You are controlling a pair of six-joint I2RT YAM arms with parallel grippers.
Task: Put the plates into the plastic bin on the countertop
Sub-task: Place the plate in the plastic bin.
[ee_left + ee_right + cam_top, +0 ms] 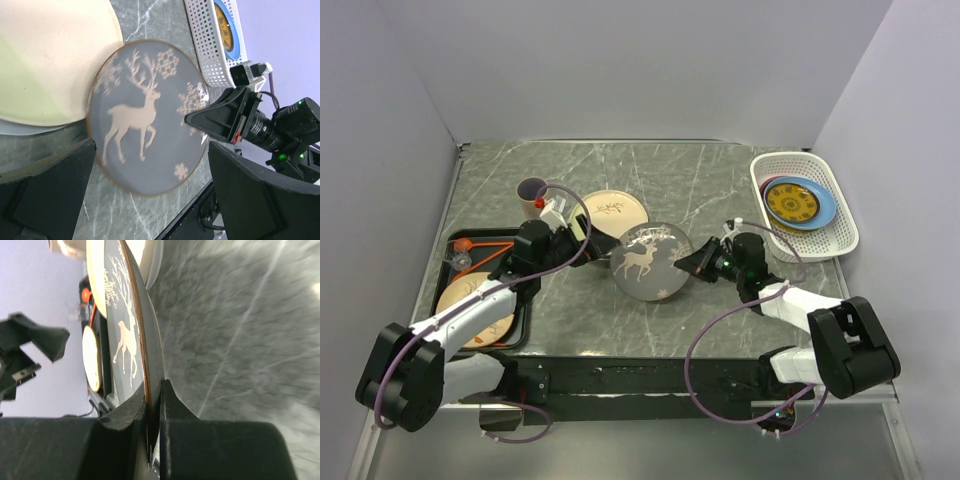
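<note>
Mid-worktop point(700, 180), right gripper point(695, 263) has jaws clamped on rim of grey deer plate point(650, 262), plate tilted up. Left gripper point(588, 238) just left of it, jaws wide apart, holding nothing. White bin point(820, 250) far right holds blue plate point(825, 205) and yellow-patterned plate point(792, 204).

Stretches the white-and-black left arm point(470, 310) forward and rightward from its base at the near-left edge, ending in the black 2-finger left gripper point(580, 234), jaws spread wide, both broad black fingers point(45, 195) well apart and closed on nothing. Folds the white-and-black right arm point(790, 298) leftward from its base at the near right, wrist low, and pinches with the black 2-finger right gripper point(154, 390) the rim of a tilted grey round plate with a pale deer motif point(648, 262), jaws almost together, tips pointing toward the left gripper.
</note>
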